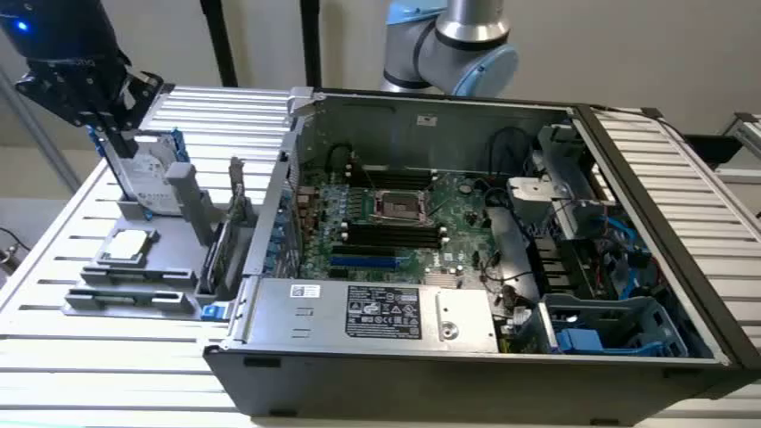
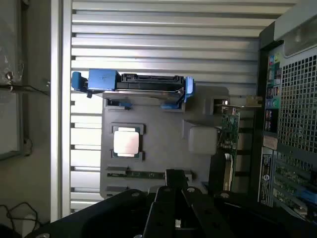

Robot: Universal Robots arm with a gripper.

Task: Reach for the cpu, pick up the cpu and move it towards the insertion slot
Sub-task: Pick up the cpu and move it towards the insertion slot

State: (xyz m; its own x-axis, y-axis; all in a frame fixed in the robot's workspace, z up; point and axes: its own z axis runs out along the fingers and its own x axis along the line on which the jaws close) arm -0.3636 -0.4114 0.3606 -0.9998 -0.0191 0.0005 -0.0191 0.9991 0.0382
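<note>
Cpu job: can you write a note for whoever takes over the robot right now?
Gripper: above the grey tray, near the upright hard drive, not touching the cpu.
Cpu: lying flat in its pocket on the tray, outside the computer case.
Insertion slot: on the green board inside the open case.
Done: nothing picked up yet.
Left: grasping the cpu and carrying it to the slot.

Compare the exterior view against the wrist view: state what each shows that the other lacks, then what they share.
Exterior view adds: the insertion slot on the green motherboard inside the open computer case. Wrist view adds: the case's perforated panel with ports, and dark loose cables. Shared: the cpu lying flat in the grey fixture, beside the upright hard drive with blue rails.
</note>
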